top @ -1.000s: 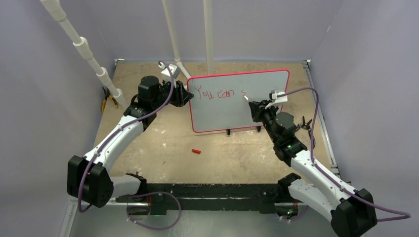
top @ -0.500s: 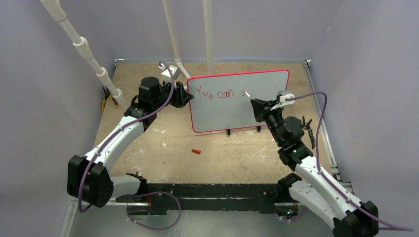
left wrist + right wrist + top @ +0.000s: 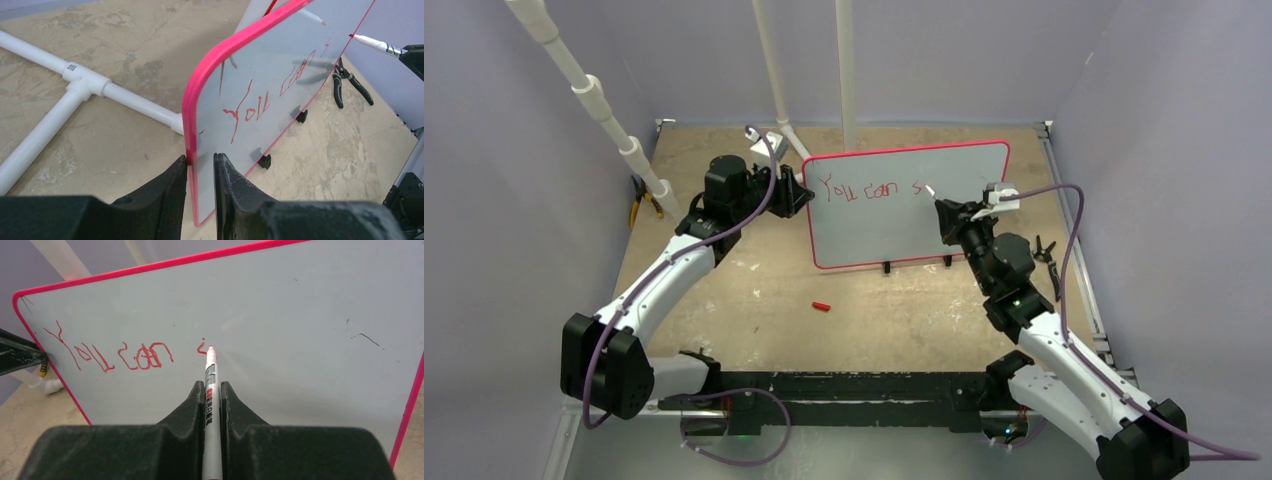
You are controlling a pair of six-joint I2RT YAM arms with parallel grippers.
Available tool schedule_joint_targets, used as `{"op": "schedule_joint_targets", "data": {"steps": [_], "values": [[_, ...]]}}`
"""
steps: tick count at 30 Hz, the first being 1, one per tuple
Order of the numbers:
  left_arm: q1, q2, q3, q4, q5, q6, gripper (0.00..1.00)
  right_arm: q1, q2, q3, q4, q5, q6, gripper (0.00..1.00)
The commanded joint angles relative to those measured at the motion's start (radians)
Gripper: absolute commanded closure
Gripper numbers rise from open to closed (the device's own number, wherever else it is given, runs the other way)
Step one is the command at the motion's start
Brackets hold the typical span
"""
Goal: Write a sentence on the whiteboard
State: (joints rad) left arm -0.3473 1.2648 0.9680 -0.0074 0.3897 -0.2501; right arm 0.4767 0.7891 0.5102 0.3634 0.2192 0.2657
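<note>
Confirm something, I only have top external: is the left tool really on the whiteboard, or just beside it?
Observer: In the left wrist view, the left tool straddles the whiteboard at its pink side edge, one finger on each side. I cannot tell whether it pinches tight.
Operator: Marker tip on the surface?
Observer: In the right wrist view, the right tool is shut on the marker. The red tip is held off the board, in front of the small stroke after "You can" in the sentence.
Operator: Board clean to the right of that?
Observer: Not quite. The right wrist view shows a short dark mark near the right edge.
</note>
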Motion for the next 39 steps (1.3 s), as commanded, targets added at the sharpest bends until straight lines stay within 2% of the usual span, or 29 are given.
{"op": "schedule_joint_targets", "data": {"steps": [1,22,39], "values": [[0.004,0.005,-0.008,0.047,0.020,0.003,0.76,-0.003,0.017,0.036,0.059,0.012,-0.018,1.00],[0.003,0.018,-0.012,0.058,0.039,-0.001,0.80,-0.003,0.065,0.039,0.105,0.032,-0.024,1.00],[0.002,0.012,-0.012,0.058,0.041,0.001,0.81,-0.003,0.066,0.007,0.054,0.046,-0.005,1.00]]}}
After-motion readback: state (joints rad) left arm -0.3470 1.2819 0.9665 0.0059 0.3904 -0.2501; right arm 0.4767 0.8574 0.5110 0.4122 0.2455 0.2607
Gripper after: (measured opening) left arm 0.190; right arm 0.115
